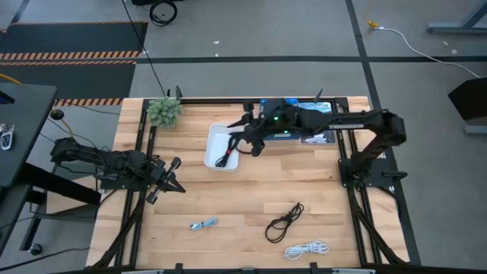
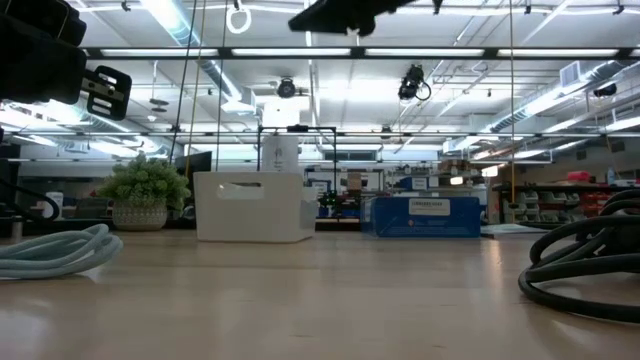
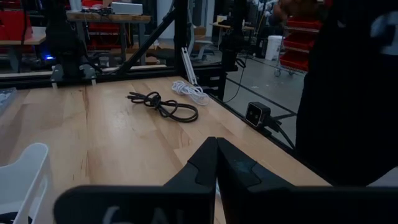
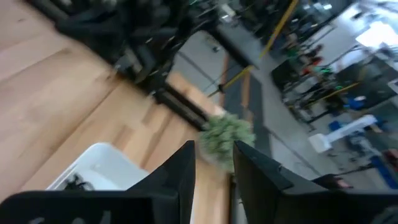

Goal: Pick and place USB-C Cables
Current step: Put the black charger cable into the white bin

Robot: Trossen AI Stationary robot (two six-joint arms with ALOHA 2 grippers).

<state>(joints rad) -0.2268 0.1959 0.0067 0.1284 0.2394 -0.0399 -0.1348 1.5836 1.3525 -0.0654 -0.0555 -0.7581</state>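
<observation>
Right gripper (image 1: 242, 138) above white bin (image 1: 214, 141), jaws slightly apart and empty, black-red cable (image 1: 226, 156) inside bin, black cable (image 1: 284, 221), white cable (image 1: 306, 249) and blue cable (image 1: 204, 224) on table's near side, left gripper (image 1: 169, 177) waiting at left edge, jaws pressed together.

A grey concrete floor (image 1: 251, 34) surrounds the wooden table (image 1: 243, 198), with black-and-orange hazard-striped matting (image 1: 68, 42) at one side. Long ceiling light strips (image 2: 330, 52) brighten a workshop hall, with red storage bins (image 3: 298, 53) on shelving beyond.
</observation>
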